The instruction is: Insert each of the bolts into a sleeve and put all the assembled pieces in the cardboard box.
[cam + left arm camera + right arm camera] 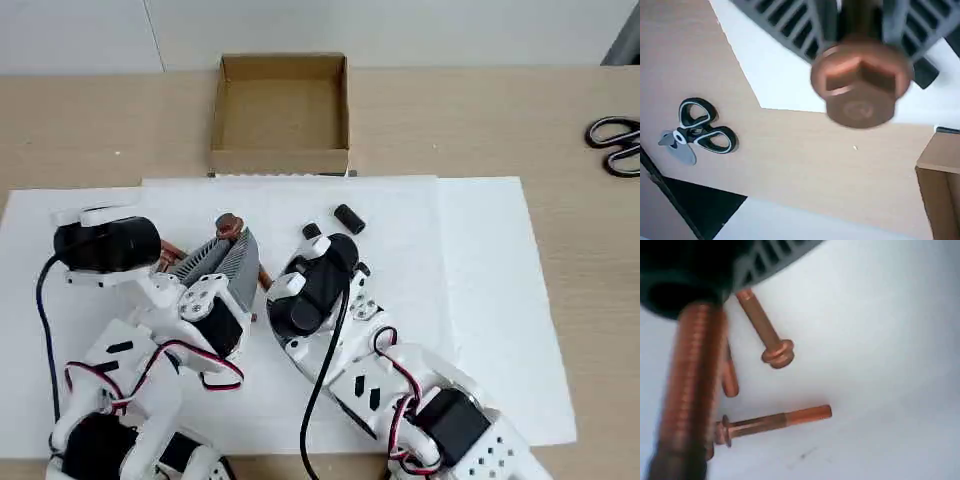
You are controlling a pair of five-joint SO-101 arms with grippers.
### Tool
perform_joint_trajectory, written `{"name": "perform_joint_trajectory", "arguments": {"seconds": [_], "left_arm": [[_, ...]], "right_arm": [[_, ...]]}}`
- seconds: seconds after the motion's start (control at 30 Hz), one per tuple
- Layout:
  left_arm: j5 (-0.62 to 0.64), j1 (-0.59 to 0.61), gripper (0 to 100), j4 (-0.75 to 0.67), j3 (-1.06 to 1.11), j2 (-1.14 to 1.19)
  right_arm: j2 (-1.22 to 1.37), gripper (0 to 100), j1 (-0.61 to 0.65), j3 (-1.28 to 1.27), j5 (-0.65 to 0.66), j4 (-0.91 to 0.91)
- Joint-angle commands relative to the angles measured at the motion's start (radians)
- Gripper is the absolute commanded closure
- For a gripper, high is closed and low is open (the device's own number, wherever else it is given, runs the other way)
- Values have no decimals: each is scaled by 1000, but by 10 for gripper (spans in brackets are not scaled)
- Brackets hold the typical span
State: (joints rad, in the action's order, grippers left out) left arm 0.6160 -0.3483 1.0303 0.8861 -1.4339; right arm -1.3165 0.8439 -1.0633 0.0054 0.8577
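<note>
Copper bolt (860,85) with a round-rimmed, six-sided head is clamped between the left gripper's (232,238) grey ribbed plastic fingers (205,262), over the flat white sheet (480,300). More long copper bolts (775,420) lie loose on that sheet.

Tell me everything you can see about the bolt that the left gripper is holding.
The bolt looks like copper-coloured metal: a hex head on a round flange, with a faint mark on its face. The left gripper is shut on it behind the head, grey ribbed jaws on both sides, so the head pokes past the tips. It is over the white sheet, short of the box.
</note>
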Motion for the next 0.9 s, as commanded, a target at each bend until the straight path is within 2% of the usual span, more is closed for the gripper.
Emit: {"name": "perform_joint_trajectory", "arguments": {"seconds": [0.0, 0.17, 0.47, 0.63, 0.87], "left_arm": [[6, -8, 994, -9, -15, -5], [6, -54, 994, -15, 21, -11], [0, -51, 994, -9, 2, -11], [-78, -38, 994, -14, -47, -6], [-78, -14, 994, -9, -42, -5]], "right_arm": [[-16, 996, 39, 38, 9, -25], [-16, 996, 53, 38, 9, -27], [-16, 996, 18, 38, 9, -27], [-16, 996, -2, 38, 9, -24], [-16, 996, 1, 38, 9, -27]]}}
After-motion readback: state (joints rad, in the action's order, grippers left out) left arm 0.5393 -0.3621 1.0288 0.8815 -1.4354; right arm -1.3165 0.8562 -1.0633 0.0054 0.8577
